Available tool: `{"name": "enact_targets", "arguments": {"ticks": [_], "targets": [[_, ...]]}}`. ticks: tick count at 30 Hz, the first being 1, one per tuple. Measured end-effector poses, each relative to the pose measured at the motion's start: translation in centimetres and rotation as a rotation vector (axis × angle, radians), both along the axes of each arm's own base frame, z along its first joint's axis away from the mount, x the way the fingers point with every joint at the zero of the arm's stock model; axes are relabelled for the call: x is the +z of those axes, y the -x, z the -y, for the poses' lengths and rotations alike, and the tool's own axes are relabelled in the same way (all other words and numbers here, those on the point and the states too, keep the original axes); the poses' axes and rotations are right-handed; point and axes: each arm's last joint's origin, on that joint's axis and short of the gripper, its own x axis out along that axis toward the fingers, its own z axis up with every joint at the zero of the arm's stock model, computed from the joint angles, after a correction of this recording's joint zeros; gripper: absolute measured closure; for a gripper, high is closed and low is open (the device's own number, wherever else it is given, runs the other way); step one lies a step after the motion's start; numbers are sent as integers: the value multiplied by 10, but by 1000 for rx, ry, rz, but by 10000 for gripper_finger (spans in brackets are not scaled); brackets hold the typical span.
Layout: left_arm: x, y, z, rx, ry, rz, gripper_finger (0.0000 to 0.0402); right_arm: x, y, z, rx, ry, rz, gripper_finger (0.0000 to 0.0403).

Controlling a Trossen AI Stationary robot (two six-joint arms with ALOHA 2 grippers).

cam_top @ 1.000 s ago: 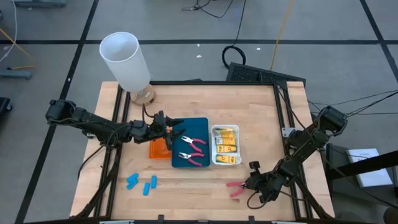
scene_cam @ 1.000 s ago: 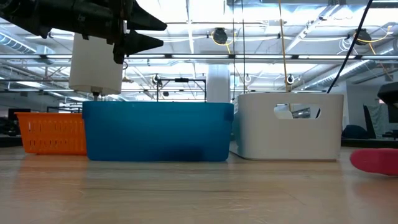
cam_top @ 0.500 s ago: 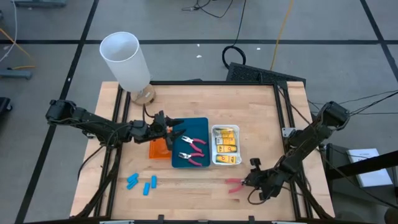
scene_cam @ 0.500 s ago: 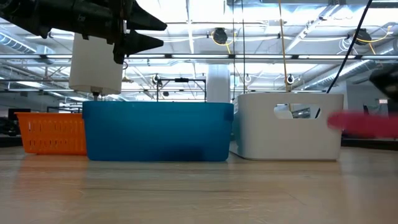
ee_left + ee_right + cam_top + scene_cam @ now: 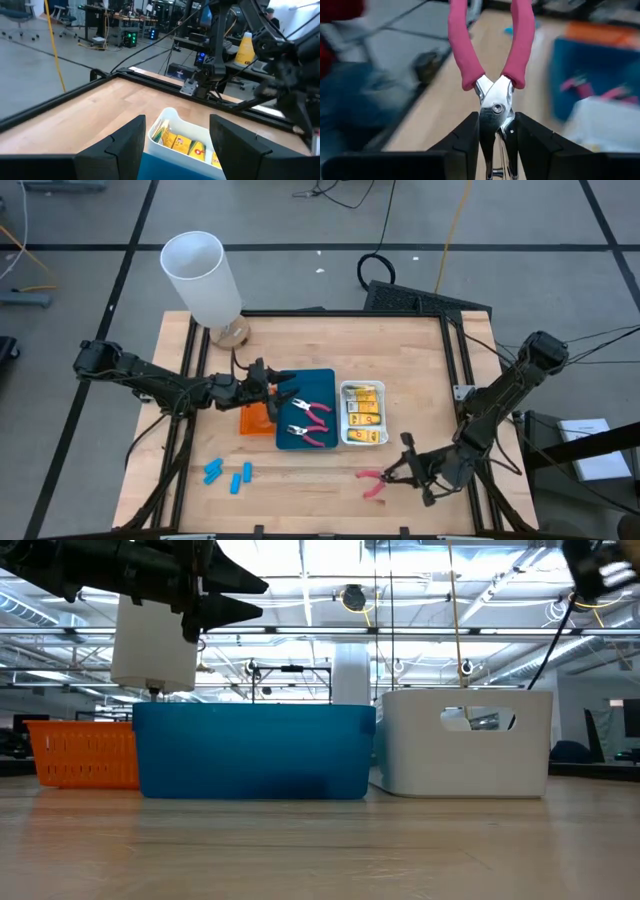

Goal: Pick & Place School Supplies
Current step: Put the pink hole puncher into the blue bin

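Right wrist view: the pink-handled pliers (image 5: 492, 75) were seen clamped by their metal head between the fingers of the right gripper (image 5: 495, 132), handles pointing away. In the high view they were held above the table's near right part, apart from the blue tray (image 5: 322, 378). A slip was judged possible, since only smooth metal was pinched. The left gripper (image 5: 175, 145) hung spread above the trays, empty.
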Motion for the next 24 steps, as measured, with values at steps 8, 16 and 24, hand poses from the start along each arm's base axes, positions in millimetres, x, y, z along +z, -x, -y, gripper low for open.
{"name": "enact_targets", "arguments": {"ticks": [8,16,24], "targets": [[0,0,0,-3,-53,-14,176,9,-24,25,-186,209,149,305],[0,0,0,-7,-118,-31,176,16,-54,65,-346,284,195,306],[-5,-3,2,-62,-119,-48,176,19,-75,111,-390,267,302,306]]}}
